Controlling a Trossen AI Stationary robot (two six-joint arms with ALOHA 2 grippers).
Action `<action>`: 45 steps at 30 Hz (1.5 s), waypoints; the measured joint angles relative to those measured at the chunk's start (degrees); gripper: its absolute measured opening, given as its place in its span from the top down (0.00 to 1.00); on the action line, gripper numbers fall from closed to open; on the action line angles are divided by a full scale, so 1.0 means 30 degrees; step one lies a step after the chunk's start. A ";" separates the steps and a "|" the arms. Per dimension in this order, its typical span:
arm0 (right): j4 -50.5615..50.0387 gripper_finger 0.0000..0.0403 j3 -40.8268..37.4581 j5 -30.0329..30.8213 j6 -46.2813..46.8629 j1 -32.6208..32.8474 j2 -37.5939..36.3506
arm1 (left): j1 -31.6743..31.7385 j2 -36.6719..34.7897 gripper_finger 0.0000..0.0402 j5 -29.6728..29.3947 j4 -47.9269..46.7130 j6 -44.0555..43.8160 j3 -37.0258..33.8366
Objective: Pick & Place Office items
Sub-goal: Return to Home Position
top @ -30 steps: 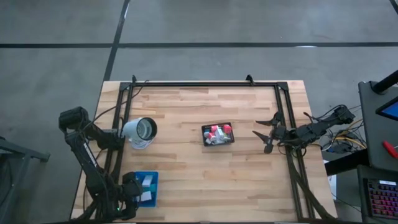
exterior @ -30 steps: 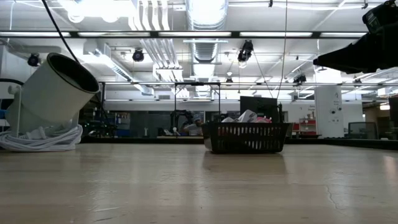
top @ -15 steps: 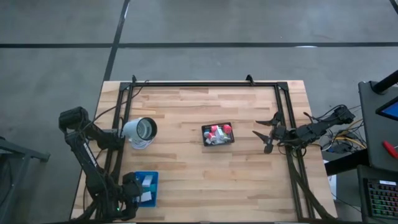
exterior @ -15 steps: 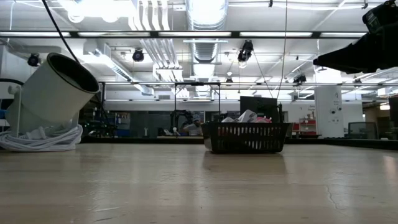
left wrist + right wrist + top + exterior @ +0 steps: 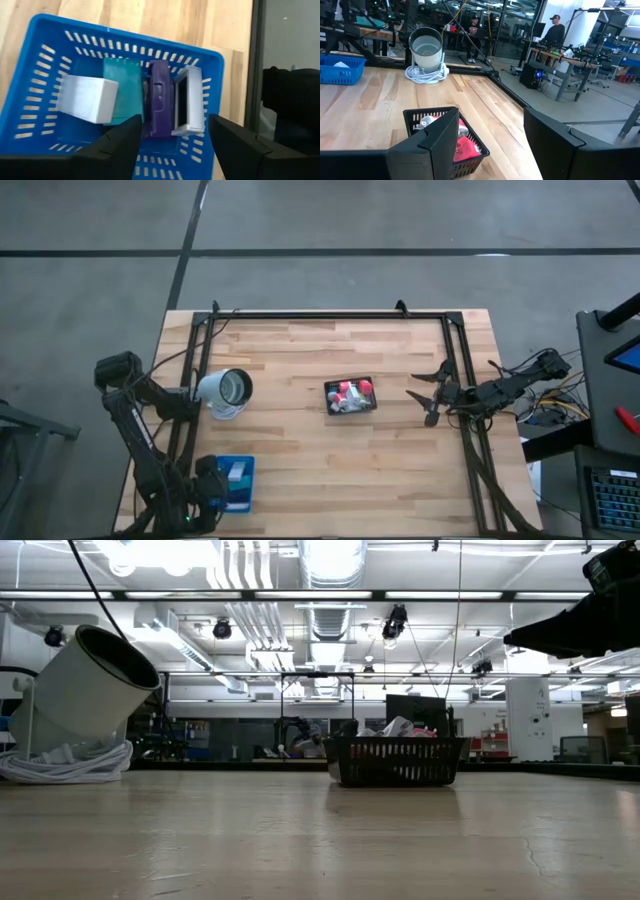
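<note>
A blue slotted tray point(image 5: 37, 75) sits at the table's near left point(image 5: 240, 465). On its floor lie office items: a white block point(image 5: 87, 98), a teal block point(image 5: 122, 85), a purple block point(image 5: 160, 95) and a white-framed piece point(image 5: 189, 97). My left gripper point(image 5: 175, 137) hangs open over the tray's near end point(image 5: 212, 488), pointing steeply down, with nothing between its fingers. A black mesh basket point(image 5: 350, 396) with red and white items stands mid-table. My right gripper point(image 5: 426, 404) waits open and level at the right, facing the basket point(image 5: 445, 132).
A white cylindrical lamp on a coiled white cord point(image 5: 228, 390) stands left of centre. A black frame point(image 5: 330, 315) runs along the far, left and right sides of the table. Bare wood lies between the tray and the basket. People stand at benches beyond the table point(image 5: 555, 32).
</note>
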 joint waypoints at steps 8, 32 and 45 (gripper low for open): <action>0.0000 0.46 0.0000 0.0000 -0.0046 -0.0003 -0.0003 | -0.0007 -0.0488 0.41 -0.1933 -0.1874 0.0068 0.0675; 0.0000 0.46 0.0000 0.0000 -0.0037 0.0002 -0.0003 | 0.3010 -0.5570 0.42 -0.8380 0.4638 1.7379 0.1148; 0.0000 0.46 0.0002 0.0000 0.0001 0.0003 0.0004 | 1.5339 -0.4495 0.42 0.6834 1.4055 2.8444 0.1258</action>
